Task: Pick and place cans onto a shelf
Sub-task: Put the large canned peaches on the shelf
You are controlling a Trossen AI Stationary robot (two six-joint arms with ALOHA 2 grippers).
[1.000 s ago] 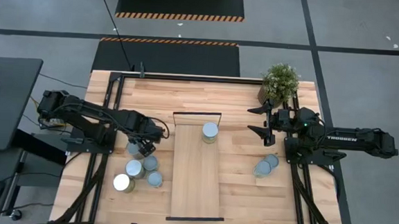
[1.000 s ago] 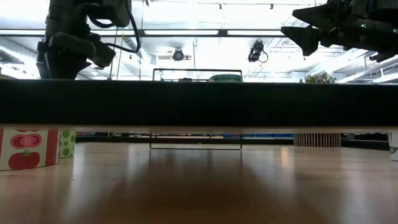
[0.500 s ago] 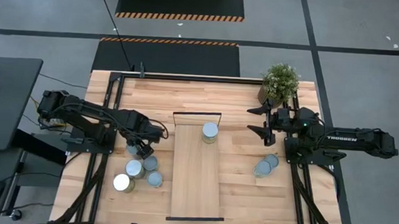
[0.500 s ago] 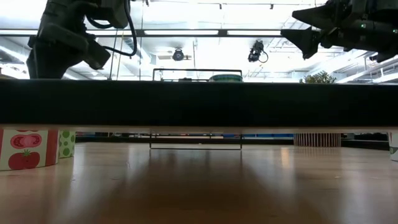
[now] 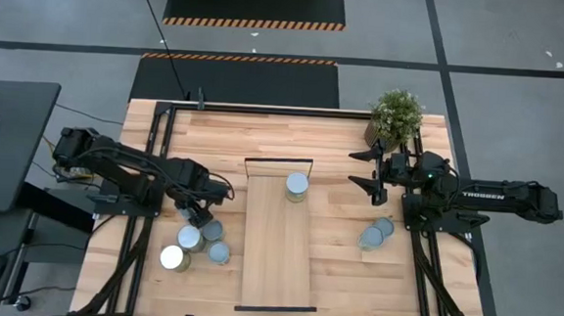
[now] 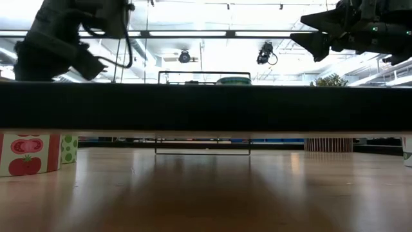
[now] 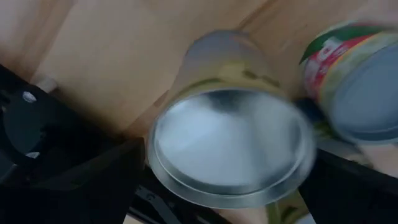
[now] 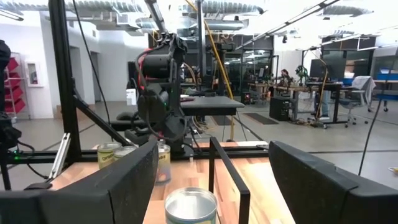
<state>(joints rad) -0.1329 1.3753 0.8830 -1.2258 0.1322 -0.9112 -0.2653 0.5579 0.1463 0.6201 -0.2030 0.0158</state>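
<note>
My left gripper (image 5: 198, 214) is open and low over the cluster of silver cans (image 5: 203, 241) at the table's left. In the left wrist view one can (image 7: 230, 149) shows its round top between my two dark fingers (image 7: 74, 180), with a second, labelled can (image 7: 360, 81) beside it. One can (image 5: 297, 184) stands on the far end of the pale wood shelf (image 5: 278, 256). It also shows in the right wrist view (image 8: 190, 208). Two cans (image 5: 376, 232) stand on the table at the right. My right gripper (image 5: 372, 179) is open and empty, raised right of the shelf's far end. My left gripper's fingers come slanting down from above and stand close on either side of the can's rim (image 7: 155, 155). The can stands on the table. I cannot tell whether the fingers touch it.
A potted plant (image 5: 396, 114) stands at the far right corner, just behind my right arm. The shelf's black frame bar (image 5: 279, 162) rises at its far end. Black rails run along the table's left and right sides. Bare wood lies between the shelf and the right cans.
My left gripper has gone a little toward the table's left and near edges and down, over the can that showed beside it a second ago. The cans have not moved.
</note>
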